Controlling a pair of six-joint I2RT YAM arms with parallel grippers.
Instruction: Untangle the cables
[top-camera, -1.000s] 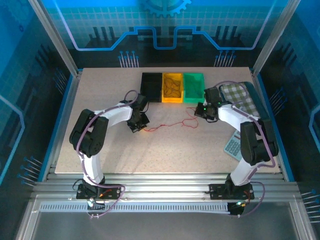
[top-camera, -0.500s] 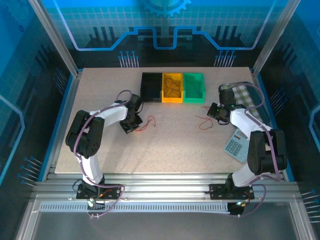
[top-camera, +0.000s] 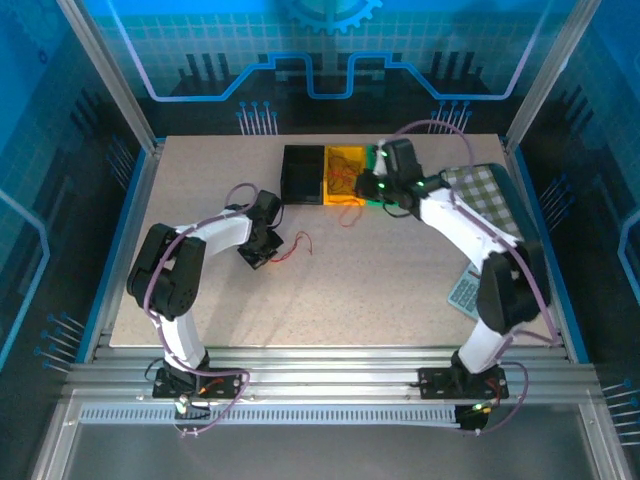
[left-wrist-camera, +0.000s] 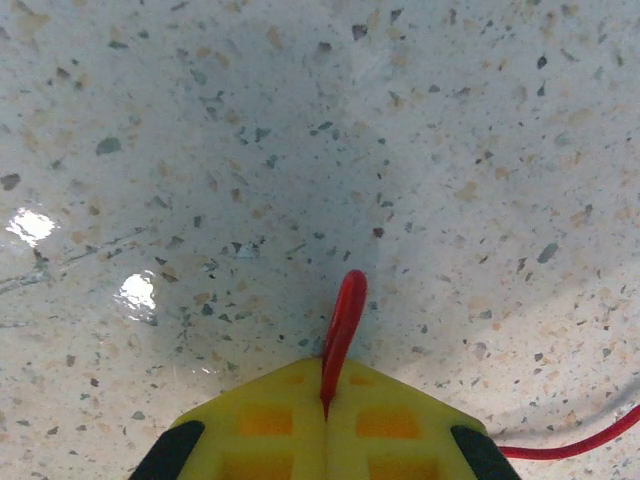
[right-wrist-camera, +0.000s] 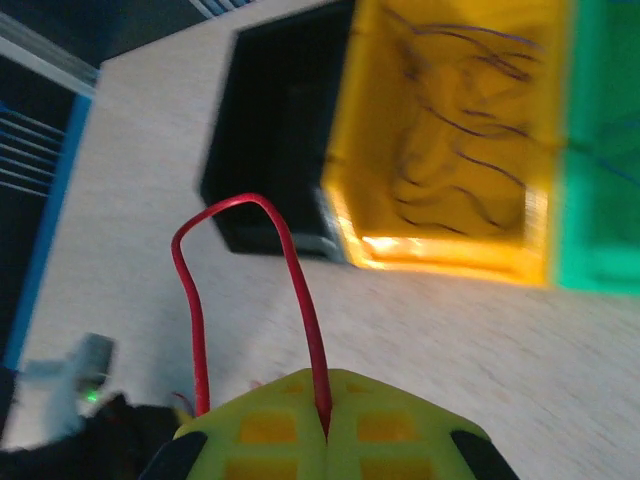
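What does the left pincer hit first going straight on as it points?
The speckled table, probably: ahead of the left pincer lies only the end of the red cable it pinches, then bare surface. Depth is unclear.

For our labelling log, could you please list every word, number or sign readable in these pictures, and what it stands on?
No words or numbers can be read.
Keys of the calculator: too small to read.
Sign: a gear emblem on the back wall, without words.
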